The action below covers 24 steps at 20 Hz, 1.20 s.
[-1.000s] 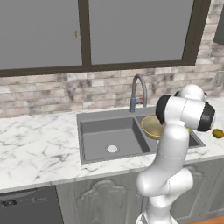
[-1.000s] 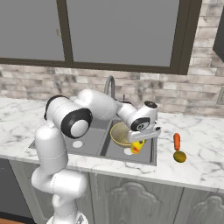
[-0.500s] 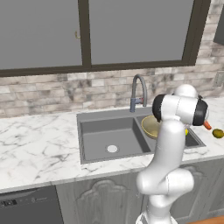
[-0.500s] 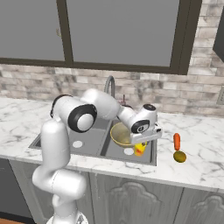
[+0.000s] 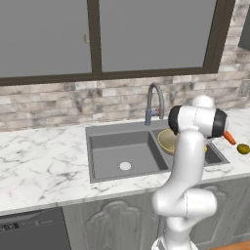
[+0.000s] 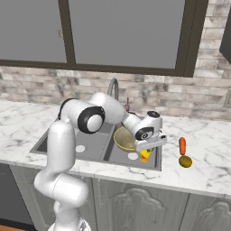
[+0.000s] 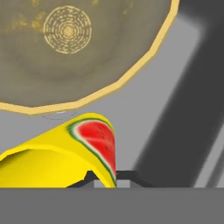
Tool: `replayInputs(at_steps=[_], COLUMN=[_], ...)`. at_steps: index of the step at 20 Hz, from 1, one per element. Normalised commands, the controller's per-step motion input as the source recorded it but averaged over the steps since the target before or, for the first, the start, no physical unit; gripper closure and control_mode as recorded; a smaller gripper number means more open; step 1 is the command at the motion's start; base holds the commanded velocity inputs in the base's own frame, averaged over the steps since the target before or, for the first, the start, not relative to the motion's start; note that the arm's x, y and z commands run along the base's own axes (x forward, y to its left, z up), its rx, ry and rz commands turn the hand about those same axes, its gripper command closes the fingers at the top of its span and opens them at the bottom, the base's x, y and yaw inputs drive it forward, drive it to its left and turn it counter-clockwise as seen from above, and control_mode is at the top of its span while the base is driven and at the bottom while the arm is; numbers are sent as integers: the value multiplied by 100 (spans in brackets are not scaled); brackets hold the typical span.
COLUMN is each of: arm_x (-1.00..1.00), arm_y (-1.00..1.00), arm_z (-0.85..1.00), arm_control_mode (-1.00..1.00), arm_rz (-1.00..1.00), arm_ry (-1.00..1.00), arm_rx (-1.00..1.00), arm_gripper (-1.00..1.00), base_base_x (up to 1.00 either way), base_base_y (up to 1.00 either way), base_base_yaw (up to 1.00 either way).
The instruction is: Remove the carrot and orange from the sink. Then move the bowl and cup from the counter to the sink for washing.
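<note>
One cup (image 7: pixel 65 153) clamped in the jaws, one bowl (image 6: pixel 124 138) in sink (image 5: pixel 105 146), one carrot (image 6: pixel 182 145), one orange (image 6: pixel 185 161)

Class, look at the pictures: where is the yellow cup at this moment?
In the right base view the cup hangs in the gripper over the sink's right basin, just right of the bowl.

marble counter (image 6: pixel 207 149), carrot (image 6: pixel 182 145), orange (image 6: pixel 185 161)

The arm (image 6: pixel 106 115) bends forward and down to the right. The gripper (image 6: pixel 145 155) points downward, its fingers closed around the cup (image 6: pixel 145 156).
</note>
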Motion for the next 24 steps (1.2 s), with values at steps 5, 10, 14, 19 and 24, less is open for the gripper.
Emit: replayInputs(at_steps=[5,10,14,19,24], arm_x=[19,17,13,7,2], arm_y=[-4,-6,-6,-7,-3], arm_z=[-27,-27,-27,-25,-4], arm_control_mode=[-100,-100,-100,-100,-100], arm_rz=[-1,-2,-3,-4,-1], arm_ry=[0,0,0,1,0], arm_rx=[0,0,0,0,0], arm_gripper=[100,100,100,-100,-100], base_base_x=[0,0,0,0,0], base_base_y=[0,0,0,0,0], base_base_yaw=[0,0,0,0,0])
